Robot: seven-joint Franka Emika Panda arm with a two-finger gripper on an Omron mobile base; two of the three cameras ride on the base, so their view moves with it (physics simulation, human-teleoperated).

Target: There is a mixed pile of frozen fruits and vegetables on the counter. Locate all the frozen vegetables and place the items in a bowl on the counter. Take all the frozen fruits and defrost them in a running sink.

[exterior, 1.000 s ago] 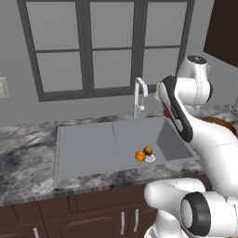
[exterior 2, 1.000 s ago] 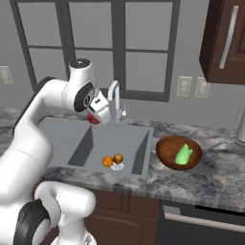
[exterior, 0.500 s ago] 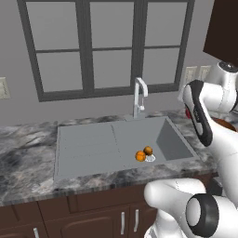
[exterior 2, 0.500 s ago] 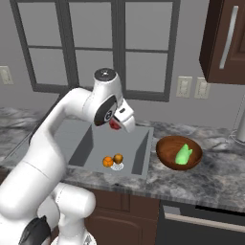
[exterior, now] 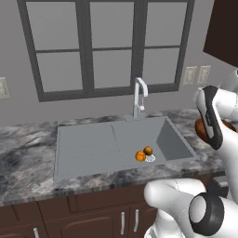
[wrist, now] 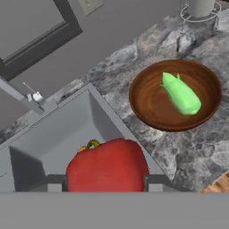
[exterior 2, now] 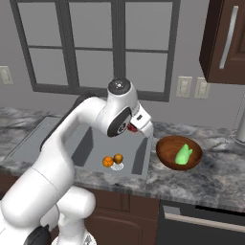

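While a white arm reaches over the right edge of the sink (exterior 2: pixel 95 143), its gripper (wrist: pixel 105 181) pinches a red bell pepper (wrist: pixel 107 167) between both fingers. Seen from the hand, the pepper hangs above the sink's right wall, near the counter (wrist: pixel 179 152). To the right on the counter sits a brown bowl (exterior 2: pixel 167 155) with one green vegetable (exterior 2: pixel 183 155) lying inside. An orange and a smaller brown fruit rest touching each other on the sink floor, beside the drain. At the back of the sink stands a faucet (exterior: pixel 138 95), below a dark-framed window (exterior: pixel 107 42).
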